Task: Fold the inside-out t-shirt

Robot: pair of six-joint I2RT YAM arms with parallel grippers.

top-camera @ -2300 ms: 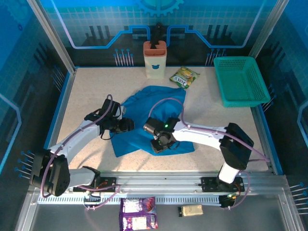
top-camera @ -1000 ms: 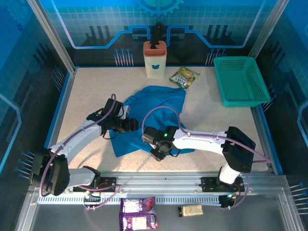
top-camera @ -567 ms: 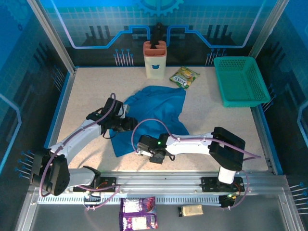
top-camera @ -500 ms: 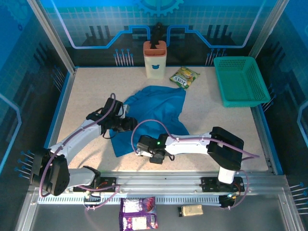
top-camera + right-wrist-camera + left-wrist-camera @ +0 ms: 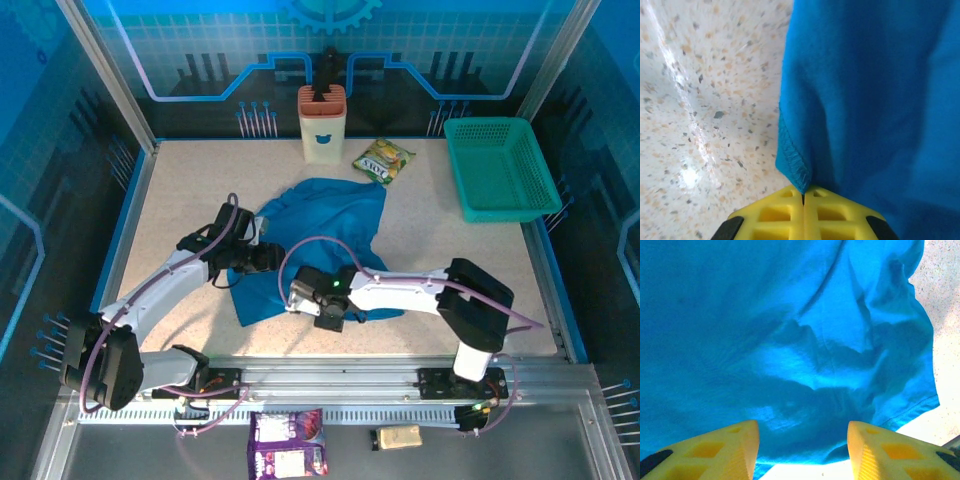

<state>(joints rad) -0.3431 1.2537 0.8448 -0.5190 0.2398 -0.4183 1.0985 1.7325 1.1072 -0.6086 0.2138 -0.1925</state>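
Note:
The inside-out t-shirt [image 5: 330, 225] lies crumpled and blue in the middle of the table. My right gripper [image 5: 298, 296] sits at its near edge. In the right wrist view the yellow fingers [image 5: 775, 215] of the right gripper [image 5: 803, 197] are pressed together on the stitched hem [image 5: 792, 160] of the t-shirt [image 5: 875, 100]. My left gripper [image 5: 268, 258] hovers over the shirt's left part. Its jaws [image 5: 803, 440] stand apart, with wrinkled t-shirt cloth [image 5: 790, 340] beneath them and nothing held.
A teal mesh basket [image 5: 500, 165] stands at the back right, a green snack packet [image 5: 383, 160] beside it, and an orange-topped holder [image 5: 322, 125] at the back middle. A purple packet [image 5: 288, 442] lies below the table's front rail. Bare speckled table [image 5: 715, 100] lies left of the hem.
My right gripper lowered at the shirt's near edge and closed on the hem. The left arm has barely moved and stays open.

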